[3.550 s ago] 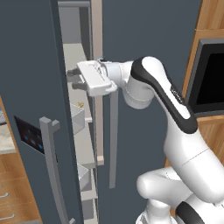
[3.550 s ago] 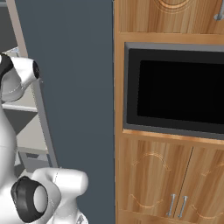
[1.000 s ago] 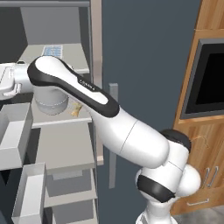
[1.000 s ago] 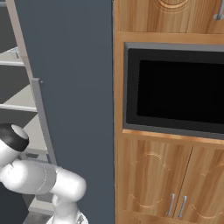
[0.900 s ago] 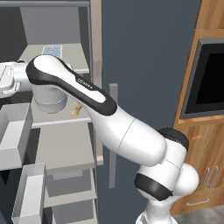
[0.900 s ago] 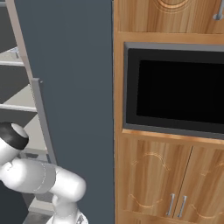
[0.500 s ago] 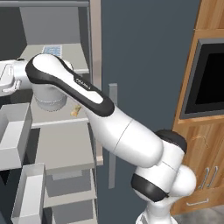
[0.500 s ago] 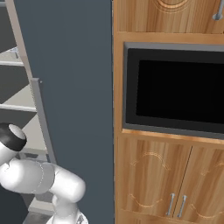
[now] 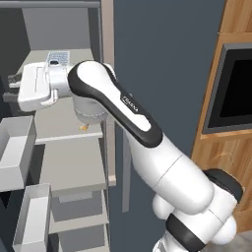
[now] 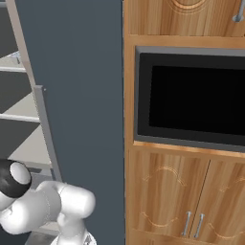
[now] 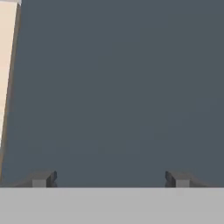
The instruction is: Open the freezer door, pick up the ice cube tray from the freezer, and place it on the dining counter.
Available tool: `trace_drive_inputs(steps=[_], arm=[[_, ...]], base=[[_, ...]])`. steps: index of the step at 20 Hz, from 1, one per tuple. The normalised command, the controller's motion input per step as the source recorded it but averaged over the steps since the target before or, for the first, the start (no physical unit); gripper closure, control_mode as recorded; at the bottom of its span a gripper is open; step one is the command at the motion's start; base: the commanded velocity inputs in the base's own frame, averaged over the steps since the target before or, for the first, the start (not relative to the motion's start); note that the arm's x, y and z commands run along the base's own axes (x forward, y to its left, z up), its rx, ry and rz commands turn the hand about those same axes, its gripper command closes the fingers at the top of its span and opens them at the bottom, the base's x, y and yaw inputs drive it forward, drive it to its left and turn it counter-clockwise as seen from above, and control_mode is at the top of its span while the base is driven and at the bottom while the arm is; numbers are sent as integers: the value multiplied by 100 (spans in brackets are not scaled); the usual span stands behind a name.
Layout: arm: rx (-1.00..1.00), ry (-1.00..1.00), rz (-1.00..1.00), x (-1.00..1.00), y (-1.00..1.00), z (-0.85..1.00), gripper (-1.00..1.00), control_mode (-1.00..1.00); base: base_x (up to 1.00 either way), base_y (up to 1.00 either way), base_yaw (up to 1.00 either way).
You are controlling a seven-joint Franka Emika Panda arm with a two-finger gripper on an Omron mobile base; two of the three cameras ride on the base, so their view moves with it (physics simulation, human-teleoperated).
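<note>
Two doors make up the dark grey fridge; the freezer [image 9: 64,147] on the left now stands open, and I see its light grey shelves stepping down in the left base view. Its door [image 9: 19,162] has swung out to the left, with white inner bins showing at the left edge. My white arm reaches up and left across the opening, its hand level with the upper shelf. In the hand view the gripper [image 11: 109,178] faces a flat dark grey surface, its two fingertips spread wide with nothing between them, so I hold nothing. The tray [image 9: 58,57] lies flat on the upper shelf, toward the back, just behind and above my wrist; its pale blue grid is partly hidden by the arm. A small tan food piece [image 9: 83,127] sits on the next shelf down, beside the arm. I judge the door step done and the pick-up next. To do it well, I should turn the hand away from the door and in toward the shelf, come in above the tray with the fingertips kept wide, straddle its short sides, and keep clear of the tan piece and the shelf above.
</note>
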Motion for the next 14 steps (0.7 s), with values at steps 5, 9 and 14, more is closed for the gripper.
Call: trace_drive_inputs(steps=[5, 9, 14], arm=[[-2, -2, -11, -38, -83, 6, -100, -100], [-4, -2, -16, -34, -84, 5, -100, -100], [-2, 0, -22, -31, -86, 10, -100, -100]], base=[[0, 0, 0], [0, 0, 0], [0, 0, 0]])
